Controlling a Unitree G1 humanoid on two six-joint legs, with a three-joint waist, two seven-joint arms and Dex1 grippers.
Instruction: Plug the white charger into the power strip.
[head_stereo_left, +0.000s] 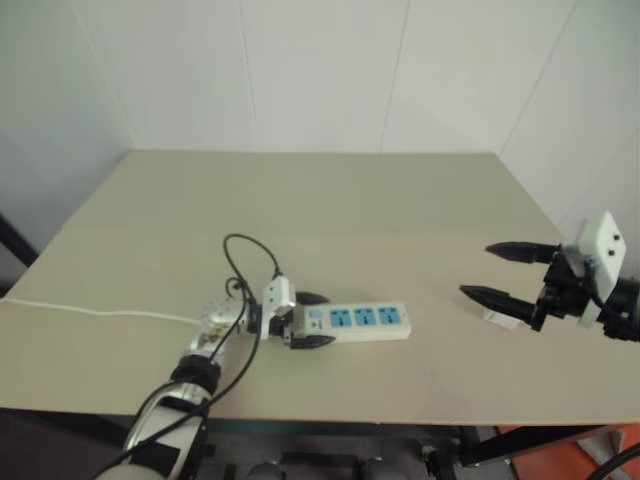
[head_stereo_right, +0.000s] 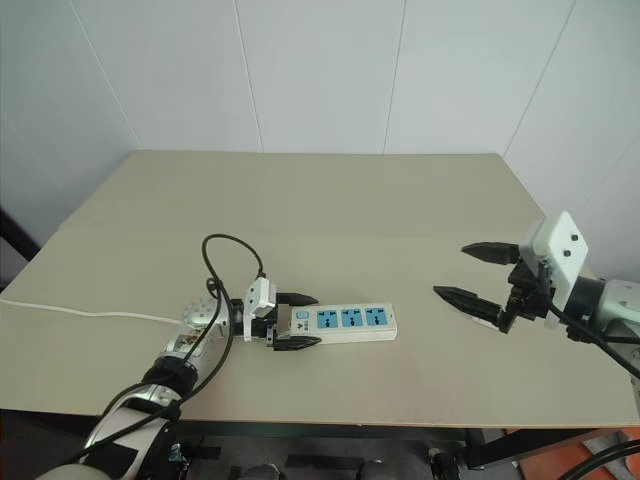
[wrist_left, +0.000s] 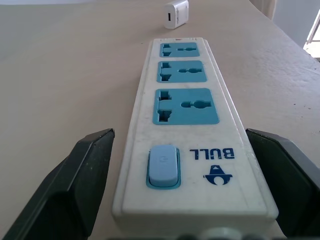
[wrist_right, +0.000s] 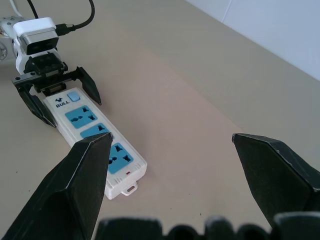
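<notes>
The power strip (head_stereo_left: 362, 320) lies flat near the table's front edge, its three blue sockets facing up and its thin white cord (head_stereo_left: 100, 312) running off to the left. My left gripper (head_stereo_left: 312, 320) is open and straddles the strip's switch end (wrist_left: 163, 167). One finger (wrist_left: 82, 180) stands on each side, with a gap to the strip. The white charger (wrist_left: 176, 13) lies on the table beyond the strip's far end, to its right. My right gripper (head_stereo_left: 475, 269) hovers open above the charger (head_stereo_left: 500, 318), holding nothing.
A black cable (head_stereo_left: 245, 262) loops over the table behind my left wrist. The beige table (head_stereo_left: 330, 200) meets white walls at the back and on the right. Its front edge runs close below the strip.
</notes>
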